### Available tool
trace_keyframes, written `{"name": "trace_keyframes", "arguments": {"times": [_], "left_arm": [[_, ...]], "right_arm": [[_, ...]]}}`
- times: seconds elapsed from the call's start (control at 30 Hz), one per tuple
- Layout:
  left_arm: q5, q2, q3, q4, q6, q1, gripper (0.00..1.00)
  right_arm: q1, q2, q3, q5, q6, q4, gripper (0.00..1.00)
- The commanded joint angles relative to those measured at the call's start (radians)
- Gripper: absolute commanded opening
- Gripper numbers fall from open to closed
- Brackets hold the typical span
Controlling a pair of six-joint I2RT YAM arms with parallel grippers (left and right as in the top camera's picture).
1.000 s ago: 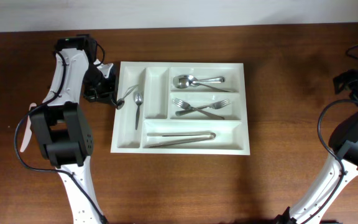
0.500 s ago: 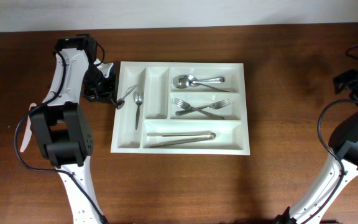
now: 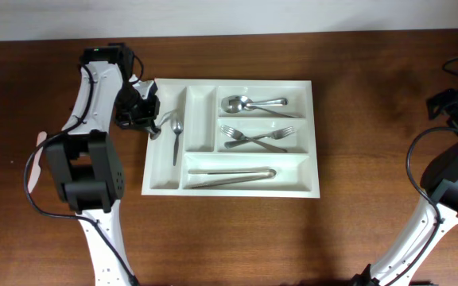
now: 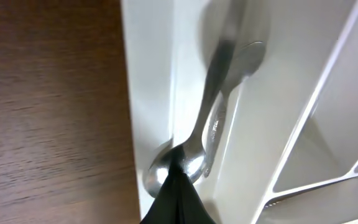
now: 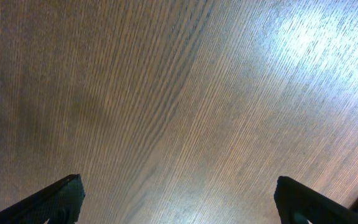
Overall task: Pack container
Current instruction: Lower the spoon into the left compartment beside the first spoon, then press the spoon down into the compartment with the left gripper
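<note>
The left gripper [image 4: 178,186] has its jaws shut against a shiny metal spoon [image 4: 160,171], with the white rectangular plastic tray [image 4: 148,81] wall just beneath them. The right gripper [image 5: 179,208] has its jaws wide apart.

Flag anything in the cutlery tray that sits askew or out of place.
Two forks lie crossed in the middle right compartment of the tray. At its left wall, a spoon touched by the shut left hand slants across the rim, not flat inside.
</note>
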Motion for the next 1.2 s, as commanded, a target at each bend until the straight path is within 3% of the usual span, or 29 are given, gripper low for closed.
{"name": "trace_keyframes", "arguments": {"times": [0.0, 0.7, 0.83, 1.17], "left_arm": [[0.019, -0.041, -0.002, 0.008, 0.019, -0.005, 0.02], [0.109, -0.041, -0.006, 0.01, 0.012, -0.035, 0.02], [0.034, -0.041, -0.006, 0.045, -0.011, -0.045, 0.02], [0.016, -0.041, -0.006, 0.055, -0.03, 0.08, 0.02]], "right_arm": [[0.004, -0.042, 0.007, 0.009, 0.0, 0.0, 0.99], [0.004, -0.042, 0.007, 0.009, 0.0, 0.0, 0.98], [0.004, -0.042, 0.007, 0.009, 0.0, 0.0, 0.99], [0.004, -0.042, 0.007, 0.009, 0.0, 0.0, 0.99]]}}
